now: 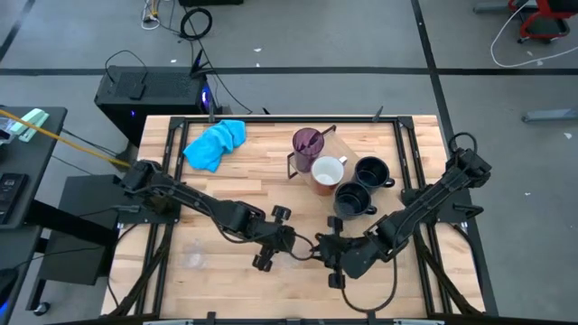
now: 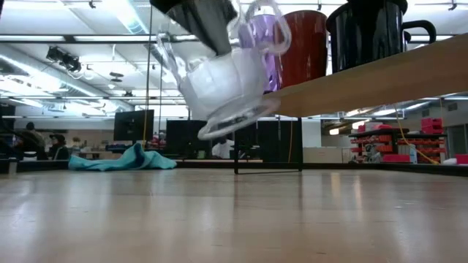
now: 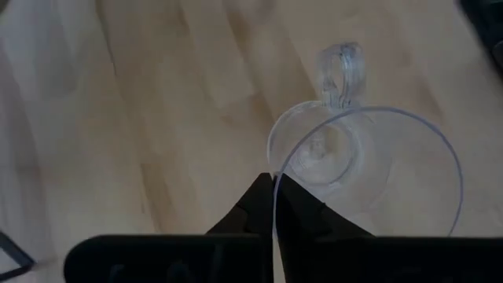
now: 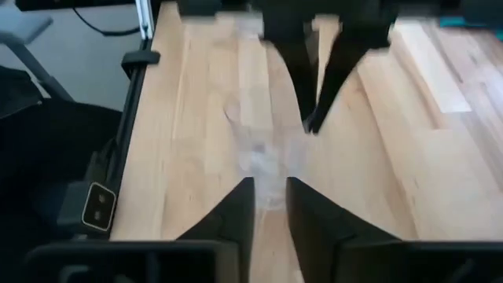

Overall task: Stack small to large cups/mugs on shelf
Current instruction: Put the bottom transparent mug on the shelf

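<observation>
A clear glass mug with a handle (image 3: 338, 149) hangs tilted above the table's near middle (image 2: 227, 80). My left gripper (image 3: 273, 189) is shut on it (image 1: 291, 244). My right gripper (image 4: 269, 189) faces it from the table's right (image 1: 332, 255), its fingers a little apart just short of the blurred glass. On the shelf (image 1: 348, 144) at the far right stand a purple tumbler (image 1: 307, 142), a mug that is white inside and red outside (image 1: 327, 171), and two dark mugs (image 1: 370, 171) (image 1: 354, 199). My left gripper pinches the glass mug's rim (image 3: 277, 169), one finger inside the mug and one outside, across from the handle (image 3: 342, 67). The fingers slant down from the table's left. The mug hangs tilted below them, clear of the table. My right gripper: I cannot tell whether it touches the glass.
A bright blue cloth (image 1: 215, 144) lies at the far left of the table. The shelf board (image 2: 380, 77) stands raised on a thin black wire frame (image 2: 235, 146). Black rails run along the table's edges (image 1: 411, 153). Another clear glass stands at the near left (image 1: 199, 262).
</observation>
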### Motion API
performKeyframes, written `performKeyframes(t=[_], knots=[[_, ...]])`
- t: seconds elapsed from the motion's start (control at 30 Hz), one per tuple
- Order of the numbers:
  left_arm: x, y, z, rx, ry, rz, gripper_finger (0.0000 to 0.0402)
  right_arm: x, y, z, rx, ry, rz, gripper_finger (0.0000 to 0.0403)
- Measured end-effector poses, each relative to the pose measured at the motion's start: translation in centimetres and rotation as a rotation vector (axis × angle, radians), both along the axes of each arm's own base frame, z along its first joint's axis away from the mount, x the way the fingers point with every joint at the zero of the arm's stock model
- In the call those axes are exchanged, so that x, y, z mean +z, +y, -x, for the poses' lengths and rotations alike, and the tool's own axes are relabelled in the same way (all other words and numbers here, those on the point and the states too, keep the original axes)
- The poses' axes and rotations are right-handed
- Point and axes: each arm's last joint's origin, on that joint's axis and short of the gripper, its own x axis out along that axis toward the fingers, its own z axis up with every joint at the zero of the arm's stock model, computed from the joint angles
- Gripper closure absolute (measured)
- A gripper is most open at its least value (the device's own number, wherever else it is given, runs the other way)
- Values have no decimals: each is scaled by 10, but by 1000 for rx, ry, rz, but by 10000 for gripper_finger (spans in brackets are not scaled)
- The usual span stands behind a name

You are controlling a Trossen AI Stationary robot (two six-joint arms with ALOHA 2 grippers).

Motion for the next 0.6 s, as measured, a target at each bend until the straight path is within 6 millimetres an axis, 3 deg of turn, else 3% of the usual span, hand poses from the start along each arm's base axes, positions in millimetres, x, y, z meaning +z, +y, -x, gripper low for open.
performKeyframes(t=[0.17, 0.33, 0.6], knots=[[12, -6, 2, 17, -39, -62, 379, -6, 4, -4, -8, -7, 0, 267], [13, -11, 5, 19, -53, -115, 394, -15, 8, -12, -2, -32, 62, 227], [12, -14, 7, 35, -73, -162, 377, -32, 13, -22, 6, -35, 123, 213]])
